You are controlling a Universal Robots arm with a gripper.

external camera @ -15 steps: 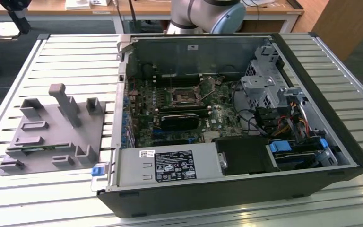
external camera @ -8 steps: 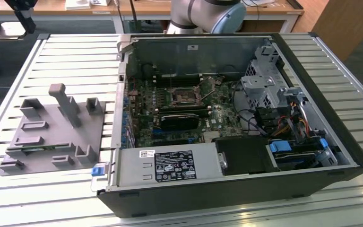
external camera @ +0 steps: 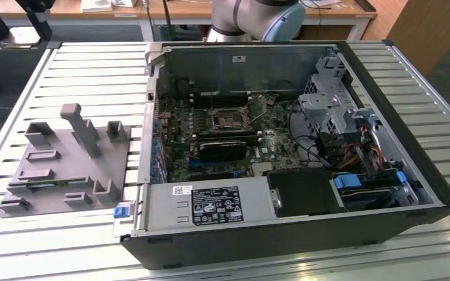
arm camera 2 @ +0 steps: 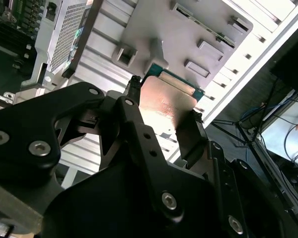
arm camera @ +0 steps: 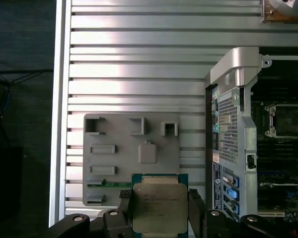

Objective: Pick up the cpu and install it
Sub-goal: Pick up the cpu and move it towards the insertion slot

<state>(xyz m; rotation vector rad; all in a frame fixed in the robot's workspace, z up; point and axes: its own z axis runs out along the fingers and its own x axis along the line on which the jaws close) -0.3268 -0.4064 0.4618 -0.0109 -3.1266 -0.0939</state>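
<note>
The cpu [arm camera: 158,208], a flat square chip with a shiny metal top and a green edge, sits between the black fingers of my gripper [arm camera: 159,210]. The gripper is shut on it from two opposite sides. In the second wrist view the cpu [arm camera 2: 168,101] hangs in the gripper [arm camera 2: 161,111] high above the grey holder block [arm camera 2: 179,29]. That holder block [external camera: 61,170] lies on the slatted table at the exterior view's left. The bare cpu socket [external camera: 229,120] is on the motherboard inside the open computer case [external camera: 412,193], and the socket [arm camera: 283,119] also appears in the first wrist view.
The arm's base [external camera: 256,17] stands behind the case. The case holds a power supply [external camera: 205,205], a drive cage [external camera: 327,105] and loose cables [external camera: 365,155]. A thin green memory stick [arm camera: 115,184] lies in the holder block [arm camera: 131,158]. The table [external camera: 92,76] has raised slats.
</note>
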